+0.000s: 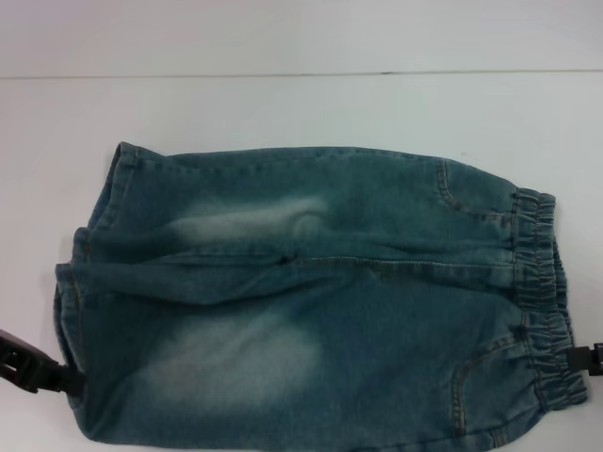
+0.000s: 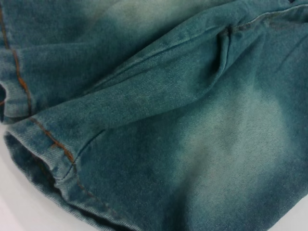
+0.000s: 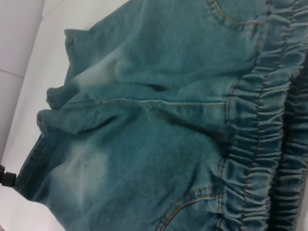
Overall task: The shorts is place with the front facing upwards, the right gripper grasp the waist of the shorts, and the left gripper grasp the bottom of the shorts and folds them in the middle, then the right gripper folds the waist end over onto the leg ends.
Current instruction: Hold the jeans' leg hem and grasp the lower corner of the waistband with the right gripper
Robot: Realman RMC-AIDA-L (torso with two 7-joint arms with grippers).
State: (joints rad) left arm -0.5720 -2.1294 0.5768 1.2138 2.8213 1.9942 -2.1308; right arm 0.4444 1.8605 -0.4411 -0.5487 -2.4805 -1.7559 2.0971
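- The left end effector sat at about 8 o'clock in the head view, touching the hem of the near leg. Its fingers met the cloth edge, and they had closed.
- The bottom of the shorts showed two flat hemmed openings with orange-brown stitching, one lapping the other.
- To do this step well, I judged that the left pinch should catch both layers of the hem, so the near half lifts evenly.
- The shorts lay front up across the white tabletop, legs toward 9 o'clock. The denim was blue-green with whitish faded patches, and a soft ridge creased along the centre seam.
- The waist, a ruffled elastic band, lay at 3 o'clock beside curved pocket seams.
- The right end effector touched the band's near end at about 4 o'clock. Its grip could not be told. Both ends should rise together.
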